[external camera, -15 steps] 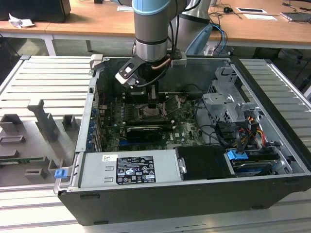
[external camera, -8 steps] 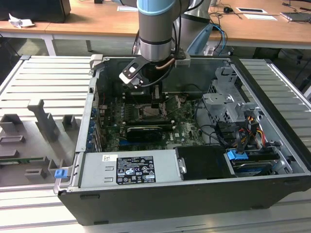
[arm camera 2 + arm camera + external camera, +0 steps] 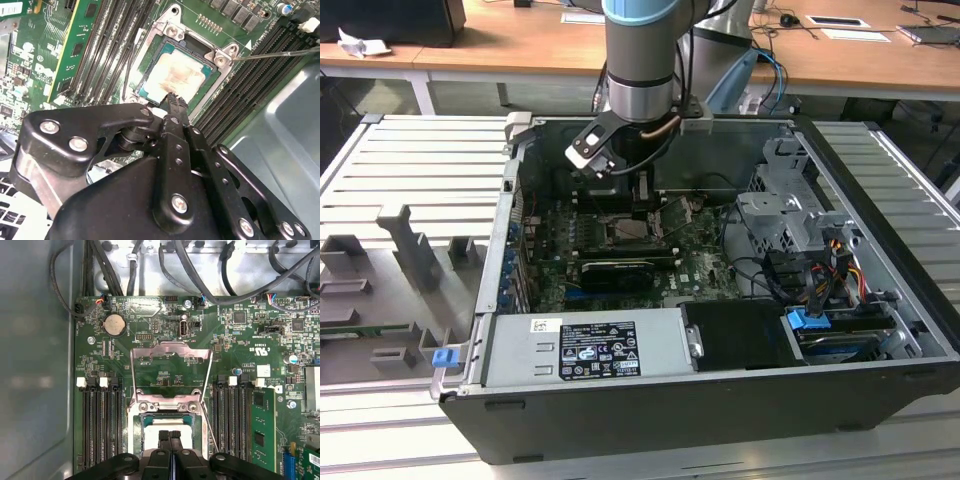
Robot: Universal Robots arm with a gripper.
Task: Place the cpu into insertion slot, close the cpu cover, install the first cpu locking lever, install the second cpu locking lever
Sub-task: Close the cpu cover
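Small flat square CPU chip [image 3: 175, 75] w/ dull silvery-tan, smudged metal top lies flat in the motherboard socket [image 3: 150, 37], green edge showing round it. Thin silvery square metal cover frame [image 3: 170, 350] w/ large open window is swung open on its hinge, off the chip. Thin metal lever rod [image 3: 280, 52] angles away from a socket corner.

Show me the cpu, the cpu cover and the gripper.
cpu [image 3: 175, 75], second wrist view, middle of its silvery-tan top.
cpu cover [image 3: 172, 348], first wrist view, frame bar opposite the hinge.
gripper [image 3: 170, 435], first wrist view, midway between its fingertips.
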